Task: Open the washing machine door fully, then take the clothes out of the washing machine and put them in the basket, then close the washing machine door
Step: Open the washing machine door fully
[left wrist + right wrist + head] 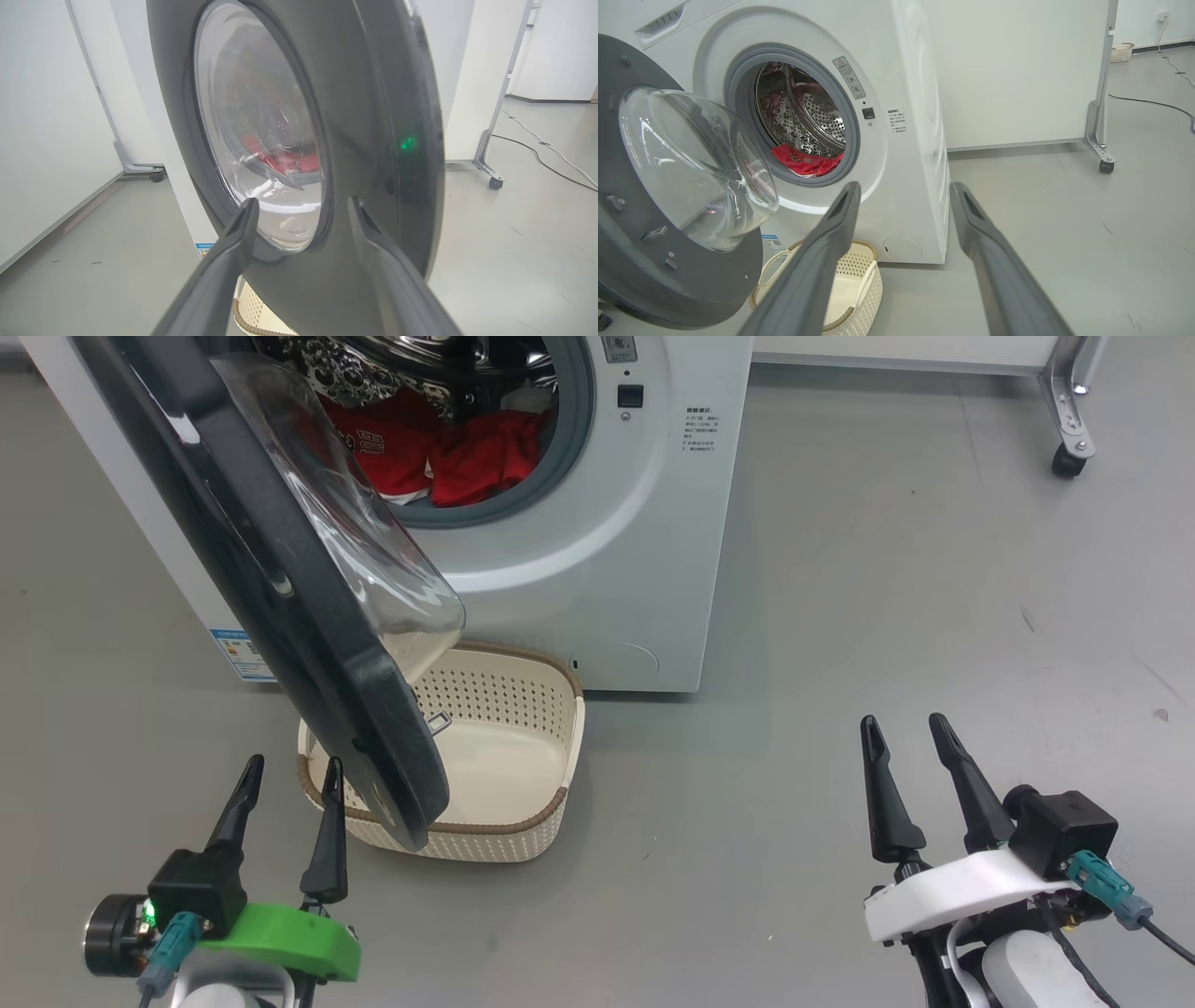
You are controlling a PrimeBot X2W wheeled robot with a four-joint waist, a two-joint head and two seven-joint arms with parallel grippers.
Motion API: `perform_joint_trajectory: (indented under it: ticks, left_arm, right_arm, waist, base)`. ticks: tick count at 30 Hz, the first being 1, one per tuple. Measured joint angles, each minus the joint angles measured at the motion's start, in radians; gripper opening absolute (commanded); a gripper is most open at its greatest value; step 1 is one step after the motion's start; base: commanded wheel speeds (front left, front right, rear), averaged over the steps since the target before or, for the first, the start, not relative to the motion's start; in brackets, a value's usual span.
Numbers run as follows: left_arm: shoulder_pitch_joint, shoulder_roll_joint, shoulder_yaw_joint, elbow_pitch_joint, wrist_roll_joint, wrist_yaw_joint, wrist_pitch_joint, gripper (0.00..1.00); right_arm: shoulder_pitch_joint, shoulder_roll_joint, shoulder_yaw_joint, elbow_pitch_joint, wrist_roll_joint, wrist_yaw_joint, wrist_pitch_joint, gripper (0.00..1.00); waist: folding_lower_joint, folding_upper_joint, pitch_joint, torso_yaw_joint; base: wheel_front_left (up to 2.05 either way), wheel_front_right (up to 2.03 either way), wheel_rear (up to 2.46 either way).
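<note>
Black-rimmed round glass door (261, 569) is found half open, overhanging the cream perforated plastic basket (485, 845). Fingers of left gripper (292, 765) and right gripper (903, 721) are spread, nothing grasped; the door should be pushed wider at its free edge.

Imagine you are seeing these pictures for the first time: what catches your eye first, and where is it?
The big black-rimmed washing machine door stands swung open at the left of the head view, its clear glass bowl bulging out. Behind it, bright red clothes lie in the drum mouth of the white washing machine. A cream basket sits on the floor just below, partly hidden by the door.
</note>
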Motion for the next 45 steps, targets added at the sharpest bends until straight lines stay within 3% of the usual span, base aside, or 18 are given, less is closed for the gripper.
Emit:
perform_joint_trajectory:
  ticks: [9,10,11,26,45]
  left_arm:
    - [0.0,-0.002,0.002,0.0,0.003,0.0,0.0,1.0]
    - [0.0,-0.002,0.002,0.0,0.003,-0.001,0.0,0.64]
    - [0.0,-0.002,0.002,0.0,0.003,-0.002,0.0,0.0]
    - [0.004,-0.004,0.013,0.004,0.002,-0.01,0.0,0.0]
    - [-0.067,0.028,0.108,-0.141,-0.009,-0.018,0.0,0.0]
  right_arm:
    - [0.011,0.004,-0.01,-0.002,-0.024,0.008,0.0,1.0]
    - [0.016,0.005,-0.01,-0.002,-0.024,0.009,0.0,1.0]
    - [0.02,0.007,-0.01,-0.002,-0.025,0.009,0.0,1.0]
    - [0.038,0.032,-0.029,-0.002,-0.033,0.027,0.0,1.0]
    - [0.042,0.067,-0.047,0.007,-0.042,0.053,0.0,1.0]
  waist:
    - [0.0,0.0,-0.004,0.002]
    - [0.0,0.0,-0.004,0.002]
    - [0.0,0.0,-0.005,0.003]
    - [0.0,0.0,-0.006,0.003]
    - [0.0,0.0,-0.034,0.002]
  base:
    - [0.0,0.0,0.0]
    - [0.0,0.0,0.0]
    - [0.0,0.0,0.0]
    - [0.0,0.0,0.0]
    - [0.0,0.0,0.0]
